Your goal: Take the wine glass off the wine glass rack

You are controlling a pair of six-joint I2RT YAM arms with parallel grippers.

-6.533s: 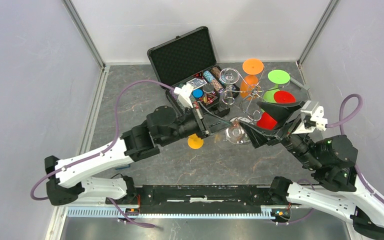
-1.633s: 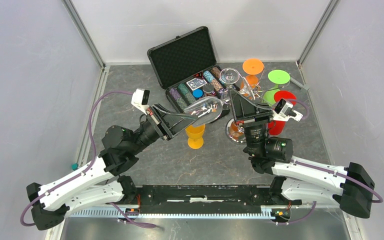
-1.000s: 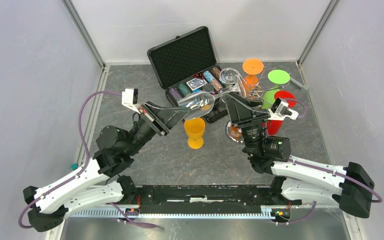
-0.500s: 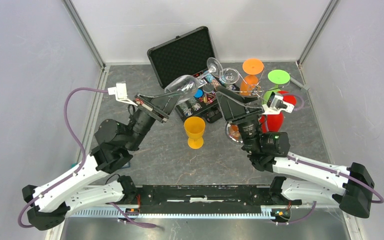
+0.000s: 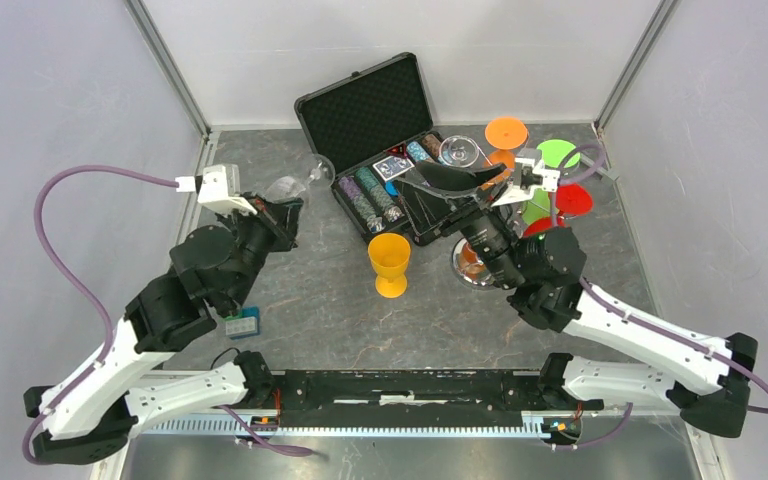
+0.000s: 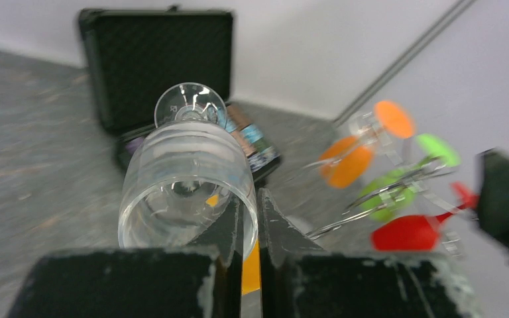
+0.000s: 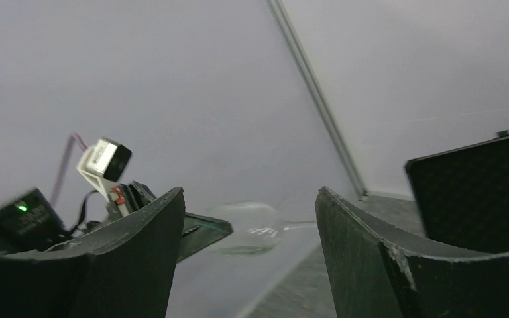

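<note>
Clear wine glass [image 6: 185,179] is off the wine glass rack [image 5: 466,266], lying near-level in the air over the counter's [image 5: 340,310] left side, foot twd the black chip case [image 5: 365,110]; L gripper [image 6: 250,199] pinches its bowl rim. Rack stands well apart to the right w/ coloured glasses [image 5: 557,153] hung on it, yellow goblet [image 5: 390,262] upright between. R gripper [image 7: 248,199] hovers spread over the case, nothing betw its fingers

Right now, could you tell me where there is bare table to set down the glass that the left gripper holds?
Bare table lies between the yellow goblet and the near edge, and left of the black case. Around the wine glass rack it is crowded.
</note>
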